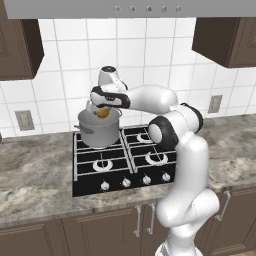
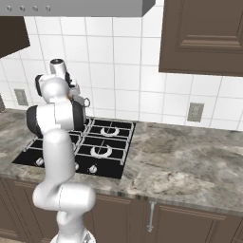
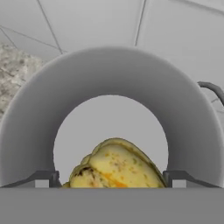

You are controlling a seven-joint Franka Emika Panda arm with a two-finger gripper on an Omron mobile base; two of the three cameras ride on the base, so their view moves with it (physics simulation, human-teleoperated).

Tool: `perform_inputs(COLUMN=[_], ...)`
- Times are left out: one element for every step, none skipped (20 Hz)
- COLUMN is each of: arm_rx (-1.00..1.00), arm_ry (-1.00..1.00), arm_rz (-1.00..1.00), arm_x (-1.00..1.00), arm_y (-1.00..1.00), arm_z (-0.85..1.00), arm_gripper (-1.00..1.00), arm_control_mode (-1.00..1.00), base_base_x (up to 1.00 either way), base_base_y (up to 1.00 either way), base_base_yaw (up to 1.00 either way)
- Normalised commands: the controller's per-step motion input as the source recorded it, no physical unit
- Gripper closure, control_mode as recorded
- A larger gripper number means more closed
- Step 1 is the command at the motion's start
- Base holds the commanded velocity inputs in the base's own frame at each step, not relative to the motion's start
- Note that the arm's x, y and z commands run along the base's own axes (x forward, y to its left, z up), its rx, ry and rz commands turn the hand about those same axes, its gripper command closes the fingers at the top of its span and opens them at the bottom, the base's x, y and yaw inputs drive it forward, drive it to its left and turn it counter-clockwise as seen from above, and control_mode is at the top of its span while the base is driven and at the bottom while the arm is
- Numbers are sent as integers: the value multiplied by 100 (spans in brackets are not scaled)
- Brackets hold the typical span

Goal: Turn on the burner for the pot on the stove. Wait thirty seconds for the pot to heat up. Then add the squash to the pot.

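Left base view: set behind the arm (image 1: 175,150) on its left, looking forward and down over the stove (image 1: 125,160) and the marbled surface (image 1: 35,175), toward the tiled wall (image 1: 150,55). Right base view: set behind on the right, facing the same stove (image 2: 102,149) from the other side, with more surface (image 2: 190,171) to the right. Shared by both: cooktop, wall, cabinets, arm. Hand view: mounted on the hand, very near, aimed straight down into the pot (image 3: 111,87), squash (image 3: 116,168) close at the lower edge.
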Motion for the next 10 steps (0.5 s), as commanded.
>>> perform_inputs(arm_rx=[2, 1, 1, 2, 3, 3, 1, 0, 0, 0], arm_ry=[-6, -5, -3, -1, 0, -1, -3, -4, -5, -4], arm_rz=[0, 0, 0, 0, 0, 0, 0, 0, 0, 0], arm_x=[16, 14, 11, 6, 3, 3, 3, 6, 6, 6], arm_y=[16, 15, 14, 9, 3, 0, 0, 0, 1, 0], arm_z=[-11, -14, -17, -22, -26, -23, -17, -9, -11, -13], arm_gripper=[100, 100, 100, 100, 100, 100, 100, 100, 100, 100], arm_control_mode=[-100, -100, -100, -100, -100, -100, -100, -100, -100, -100], base_base_x=[0, 0, 0, 0, 0, 0, 0, 0, 0, 0], base_base_y=[0, 0, 0, 0, 0, 0, 0, 0, 0, 0], base_base_yaw=[0, 0, 0, 0, 0, 0, 0, 0, 0, 0])
